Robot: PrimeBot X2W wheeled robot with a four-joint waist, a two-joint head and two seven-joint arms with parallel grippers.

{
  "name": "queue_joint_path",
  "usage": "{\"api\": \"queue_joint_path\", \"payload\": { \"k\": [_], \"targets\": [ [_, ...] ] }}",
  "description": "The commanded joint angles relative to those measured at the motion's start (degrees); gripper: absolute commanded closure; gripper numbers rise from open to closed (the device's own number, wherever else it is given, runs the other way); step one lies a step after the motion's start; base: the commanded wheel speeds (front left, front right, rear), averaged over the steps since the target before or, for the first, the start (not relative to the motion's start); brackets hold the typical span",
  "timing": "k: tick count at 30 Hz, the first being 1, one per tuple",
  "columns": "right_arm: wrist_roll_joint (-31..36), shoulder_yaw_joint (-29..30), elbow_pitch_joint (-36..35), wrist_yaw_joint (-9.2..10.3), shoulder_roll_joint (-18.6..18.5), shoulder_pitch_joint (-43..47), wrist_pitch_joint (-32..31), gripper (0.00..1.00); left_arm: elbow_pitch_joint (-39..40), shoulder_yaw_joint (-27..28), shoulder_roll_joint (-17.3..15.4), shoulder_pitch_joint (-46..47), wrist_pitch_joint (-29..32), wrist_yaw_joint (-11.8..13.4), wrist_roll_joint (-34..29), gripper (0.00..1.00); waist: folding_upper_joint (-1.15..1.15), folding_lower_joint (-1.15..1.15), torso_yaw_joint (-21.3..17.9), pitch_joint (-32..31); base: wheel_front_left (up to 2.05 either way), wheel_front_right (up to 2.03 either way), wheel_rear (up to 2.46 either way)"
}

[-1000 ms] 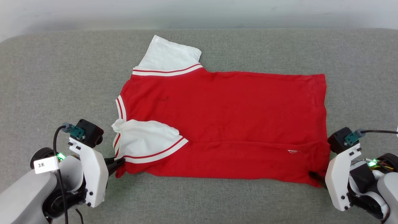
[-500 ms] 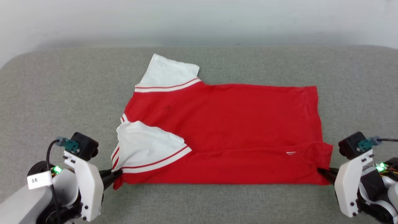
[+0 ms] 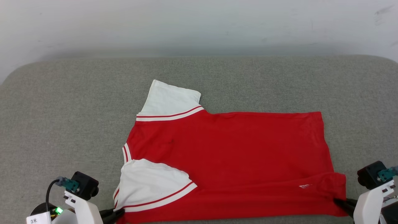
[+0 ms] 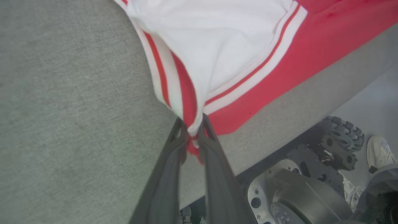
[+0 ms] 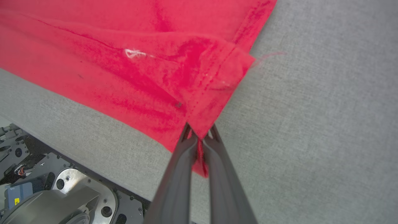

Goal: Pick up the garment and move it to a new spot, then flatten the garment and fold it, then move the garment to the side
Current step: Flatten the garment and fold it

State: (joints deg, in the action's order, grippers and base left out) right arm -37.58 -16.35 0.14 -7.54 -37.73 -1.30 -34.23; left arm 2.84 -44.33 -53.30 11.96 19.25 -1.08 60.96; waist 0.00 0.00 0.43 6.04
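Observation:
The garment (image 3: 230,155), a red jersey T-shirt with white sleeves and red-white striped trim, lies flat on the grey table with its plain side up; a small white logo shows near the hem. Its near edge is folded over. My left gripper (image 3: 119,212) is shut on the garment's near left corner, by the white sleeve (image 4: 217,53). In the left wrist view my left gripper (image 4: 192,124) pinches striped trim and red cloth. My right gripper (image 3: 337,201) is shut on the near right hem corner, and the right wrist view shows my right gripper (image 5: 200,132) clamping that corner of the garment (image 5: 140,71).
The grey fabric table (image 3: 62,109) runs to a pale wall behind. Its near edge (image 4: 298,105) lies just under the garment's near edge. Below it are the robot's wheeled base (image 4: 304,189) and a person's white shoe (image 4: 377,151).
The camera has tilted, so the scene sits lower in the head view. Both grippers have drawn the garment's near edge toward the table's near edge. The right gripper has closed on the hem corner.

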Motion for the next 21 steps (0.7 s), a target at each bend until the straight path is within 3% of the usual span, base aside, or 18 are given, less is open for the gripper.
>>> {"api": "queue_joint_path", "payload": {
  "k": [1, 10, 16, 17, 18, 19, 21],
  "targets": [
    [0.5, 1.2, -0.7, 0.1, -0.2, 1.5, -0.9, 1.0, -0.4, -0.2, 0.1, -1.0, -0.5, 0.4, 0.1, 1.0, 0.0, 0.0, -0.1, 0.3, 0.0, 0.0, 0.0],
    [2.2, 2.4, 0.7, 0.11, 3.0, 3.0, -3.5, 1.0, -5.4, -1.6, 3.0, -1.2, -0.8, -0.8, 0.7, 1.0, 0.0, 0.0, 0.2, 2.8, 0.0, 0.0, 0.0],
    [3.1, 1.2, 5.3, 0.11, 4.4, 1.9, -1.6, 1.0, -9.7, -1.9, 5.1, -0.4, -1.6, -1.9, 0.9, 1.0, 0.0, 0.0, 0.6, 3.3, 0.0, 0.0, 0.0],
    [2.7, 1.1, 5.7, 0.11, 4.9, 2.0, -1.1, 0.76, -10.2, -1.7, 5.3, -0.3, -2.2, -1.8, 0.9, 0.17, 0.0, 0.0, 0.7, 3.2, 0.0, 0.0, 0.0],
    [2.5, 1.2, 5.9, 0.11, 5.2, 1.9, -0.3, 0.53, -10.6, -1.3, 5.3, -0.1, -3.0, -1.5, 0.4, 0.0, 0.0, 0.0, 0.8, 3.1, 0.0, 0.0, 0.0],
    [2.6, 1.5, 5.9, 0.11, 5.4, 1.7, 0.7, 0.0, -10.6, -1.0, 5.3, 0.0, -3.9, -1.3, -0.1, 0.0, 0.0, 0.0, 0.8, 2.9, 0.0, 0.0, 0.0],
    [2.8, 1.9, 5.3, 0.1, 5.5, 1.5, 2.7, 0.0, -10.3, -0.9, 5.2, -0.2, -5.3, -0.8, -0.9, 0.0, 0.0, 0.0, 1.0, 2.5, 0.0, 0.0, 0.0]
  ]
}}
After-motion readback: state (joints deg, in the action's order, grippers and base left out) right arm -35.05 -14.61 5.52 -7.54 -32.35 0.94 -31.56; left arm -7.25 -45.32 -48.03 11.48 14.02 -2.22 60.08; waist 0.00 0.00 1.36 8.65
